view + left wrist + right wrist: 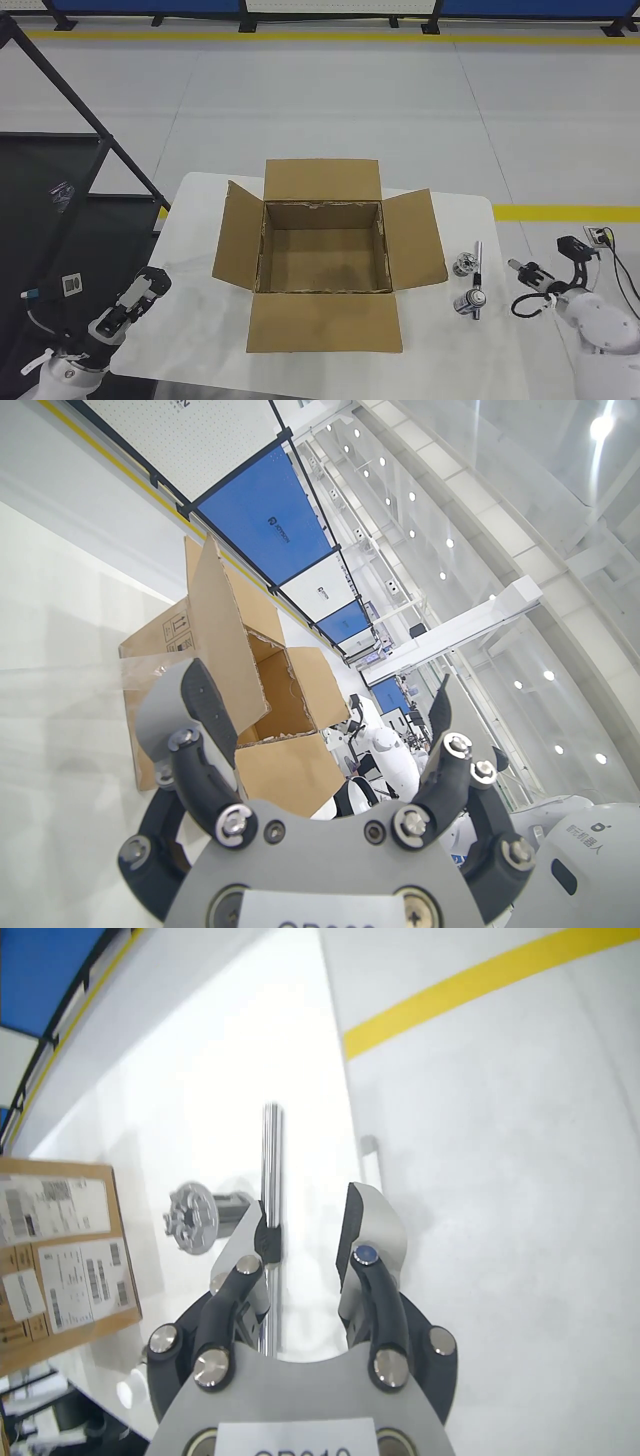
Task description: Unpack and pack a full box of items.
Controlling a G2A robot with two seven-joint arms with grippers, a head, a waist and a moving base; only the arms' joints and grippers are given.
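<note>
The right gripper (310, 1233) hangs with its jaws parted to a middling gap and nothing between them, at the white table's right edge, to the right of the brown cardboard box (323, 322). Its grey fingers (372, 1223) point along a long silver metal rod (272, 1158). In the wrist view one dark pad overlaps the rod, but from above the right gripper (516, 267) stands apart from it, farther from the box. The rod (478, 280) lies between gripper and box, roughly parallel to the box's right flap. A small silver flanged metal part (192, 1223), toothed on its face, stands upright just beside the rod on the box side (462, 264). A short silver metal cylinder (467, 303) rests against the rod's nearer end. The box's right flap (70, 1248) carries white labels. The left gripper (325, 710) is spread wide with nothing in it, its black-padded fingers (207, 705) aimed at the box (225, 625) from the left. From above, the left gripper (153, 282) sits at the table's edge, well to the left of the box. The box stands in the middle of the table with all four flaps folded outward and its brown floor showing.
</note>
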